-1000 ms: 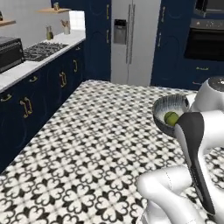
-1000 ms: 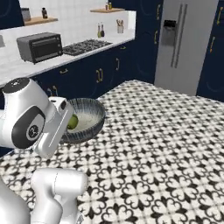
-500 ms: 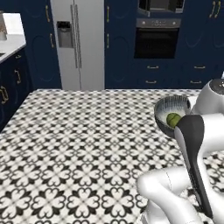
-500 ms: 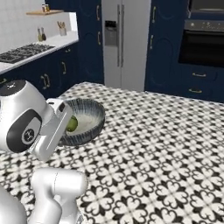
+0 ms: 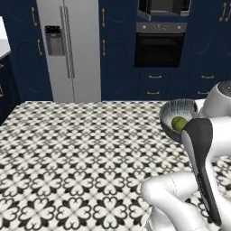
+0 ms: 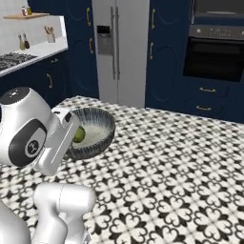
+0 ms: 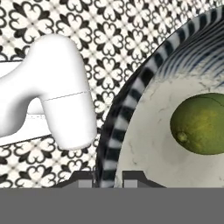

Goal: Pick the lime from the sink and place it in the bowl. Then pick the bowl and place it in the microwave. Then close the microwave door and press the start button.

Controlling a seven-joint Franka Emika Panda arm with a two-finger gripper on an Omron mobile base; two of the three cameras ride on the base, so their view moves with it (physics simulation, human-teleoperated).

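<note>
The striped gray-blue bowl [image 5: 179, 110] [image 6: 97, 128] [image 7: 131, 109] hangs in the air over the patterned floor, close to my arm. The yellow-green lime [image 5: 179, 123] [image 6: 79, 135] [image 7: 199, 123] lies inside it on the pale bottom. In the hand view my gripper [image 7: 108, 178] is shut on the bowl's rim, one fingertip on each side of the striped edge. In the left base view my own forearm covers the gripper. A grey-framed box, the microwave [image 5: 164, 7] [image 6: 220, 8], is cut off by the top edge above the black oven.
Ahead stand a steel double-door fridge [image 5: 67, 45] [image 6: 119, 47], a black oven [image 5: 160, 49] [image 6: 217, 57] and navy cabinets. A white counter [image 6: 35, 52] with a cooktop runs along the left. Black-and-white tiled floor [image 5: 81, 153] spreads between me and them.
The whole picture has swung: the camera turned, so the counter and cooktop slid off to the left and the fridge and oven came to the middle. Bowl, lime and grip look unchanged.
</note>
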